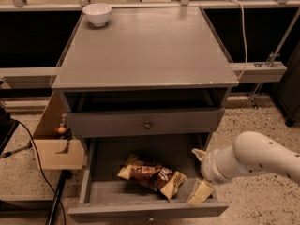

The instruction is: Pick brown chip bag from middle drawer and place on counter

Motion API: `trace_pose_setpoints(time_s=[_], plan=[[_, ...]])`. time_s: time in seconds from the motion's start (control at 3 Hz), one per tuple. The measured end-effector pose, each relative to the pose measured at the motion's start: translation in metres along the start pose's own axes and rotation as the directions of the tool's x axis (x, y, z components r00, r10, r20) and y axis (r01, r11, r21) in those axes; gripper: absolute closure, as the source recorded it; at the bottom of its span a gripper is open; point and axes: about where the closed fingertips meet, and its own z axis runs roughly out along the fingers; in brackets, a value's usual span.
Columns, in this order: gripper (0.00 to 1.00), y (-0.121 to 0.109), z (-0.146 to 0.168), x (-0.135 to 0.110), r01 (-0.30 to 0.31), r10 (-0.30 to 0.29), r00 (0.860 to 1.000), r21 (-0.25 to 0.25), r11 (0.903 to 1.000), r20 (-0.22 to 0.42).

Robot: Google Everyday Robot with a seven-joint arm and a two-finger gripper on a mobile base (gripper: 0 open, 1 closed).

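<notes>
We judge the task barely begun: the wrinkly brown foil chip bag [152, 175] lies ungrasped in the open, shallow grey wooden middle drawer [85, 175], our pale 2-finger gripper [196, 175] spread just beside it, the smooth grey counter [145, 48] awaiting it.

Speckled beige floor [262, 125] lies all round, pale metal rails [262, 71] cross dark panels [28, 36] at the far side, a white cable [244, 32] hangs far right, a black cord [40, 168] and wooden box [51, 149] sit left, the gripper [200, 172] near right.
</notes>
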Motion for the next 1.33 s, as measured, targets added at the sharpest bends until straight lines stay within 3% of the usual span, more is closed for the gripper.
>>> trace_pose_setpoints(time_s=[0.67, 1.33], plan=[[0.00, -0.026, 0.041, -0.003, 0.084, -0.084, 0.996, 0.030, 0.9960, 0.000], [0.00, -0.051, 0.097, 0.000, 0.080, -0.080, 0.997, 0.008, 0.9968, -0.002]])
